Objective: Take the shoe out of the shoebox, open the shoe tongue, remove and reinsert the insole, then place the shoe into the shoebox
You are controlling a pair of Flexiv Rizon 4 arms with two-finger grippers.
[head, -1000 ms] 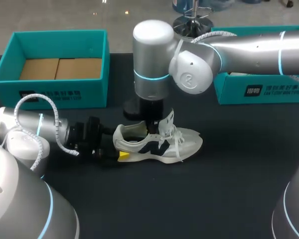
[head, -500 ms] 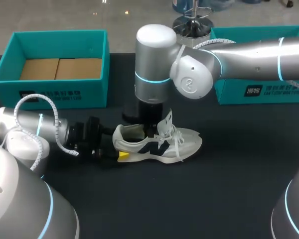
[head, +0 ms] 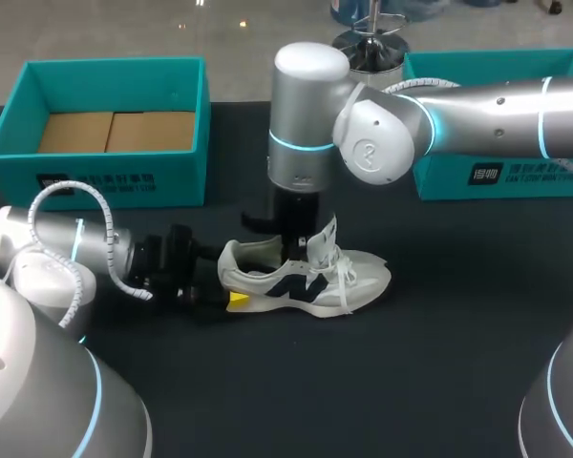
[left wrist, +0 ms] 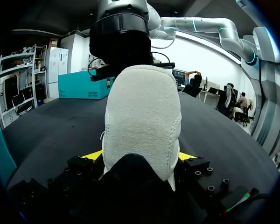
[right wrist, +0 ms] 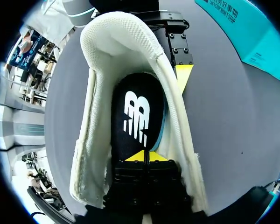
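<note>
Black cloth covers the table [head: 439,363], and everything of the task stands on it. At its far left is an open teal shoebox [head: 95,167] with brown cardboard [head: 115,131] on its floor; a second teal box [head: 516,176] stands at the far right, partly behind the right arm [head: 477,114].

That arm comes in from the right, bends at a big silver joint and points straight down over the middle of the table. The left arm [head: 67,243] lies low along the near left side and reaches toward the middle.

Between them the white shoe [head: 349,277] with dark side marks stands upright on its sole outside both boxes, toe to the right, heel to the left, its tongue [head: 323,239] pulled up and its laces loose.

The left hand [head: 224,298] is clamped on the heel. In the left wrist view the padded heel fills the space between its two yellow tips, one pressed to each side.

The right hand [head: 294,250] is down inside the shoe's opening. In the right wrist view its yellow fingertips [right wrist: 141,156] are drawn together with only a hairline between them, and they rest on the black insole [right wrist: 135,112], which lies flat in the shoe. Whether they pinch any of it, I cannot tell.
</note>
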